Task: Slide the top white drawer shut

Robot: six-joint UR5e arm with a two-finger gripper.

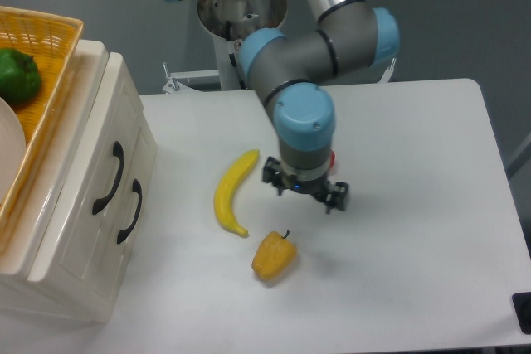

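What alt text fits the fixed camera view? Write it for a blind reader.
A robot arm's gripper hangs over a white table, away from the white drawer unit at left, whose top white drawer looks shut. A banana and yellow pepper lie near it; a yellow basket tops the unit.

The gripper (304, 190) is hanging over the middle of the white desk (415, 205), just beside the banana (231, 191) and above the yellow pepper (273, 256). The top white drawer (87, 163) is sitting at the left, looking shut, with a yellow basket (37, 72) on top holding a green pepper (17, 75).

Robot lab, arm (315, 47), white table (415, 205) with produce
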